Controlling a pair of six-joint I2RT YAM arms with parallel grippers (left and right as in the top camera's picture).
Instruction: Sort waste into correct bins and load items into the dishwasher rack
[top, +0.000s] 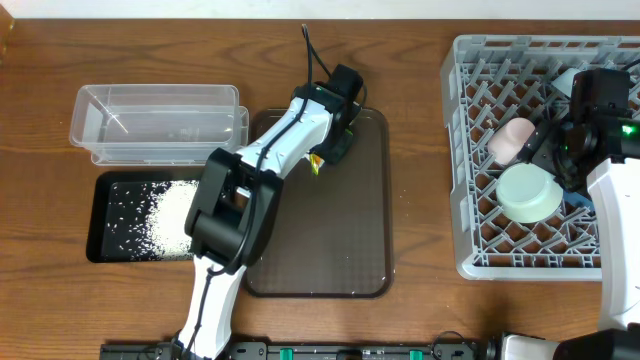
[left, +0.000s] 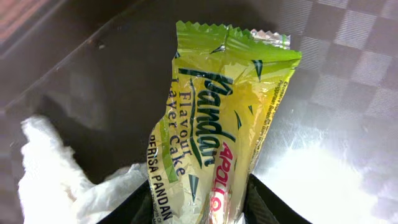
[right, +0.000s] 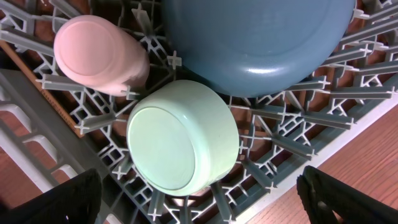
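Observation:
My left gripper (left: 200, 210) is shut on the lower end of the yellow-green snack wrapper (left: 214, 118), over the far middle part of the dark-brown serving tray (top: 365, 200). The wrapper also shows in the overhead view (top: 316, 163). The crumpled white tissue (left: 46, 180) lies just left of the jaws. My right gripper (right: 205, 202) is open and empty above the dishwasher rack (top: 470, 120). In the rack are the upturned mint-green bowl (right: 180, 140), the pink cup (right: 99, 56) and the dark-blue dish (right: 261, 43). White rice (top: 165, 220) lies in the black tray (top: 105, 190).
The clear tub (top: 160, 120) stands behind the black tray, left of the serving tray. A pale rounded shape (top: 566, 82) at the rack's far side is partly hidden by my right arm. Bare wooden table lies between the serving tray and the rack.

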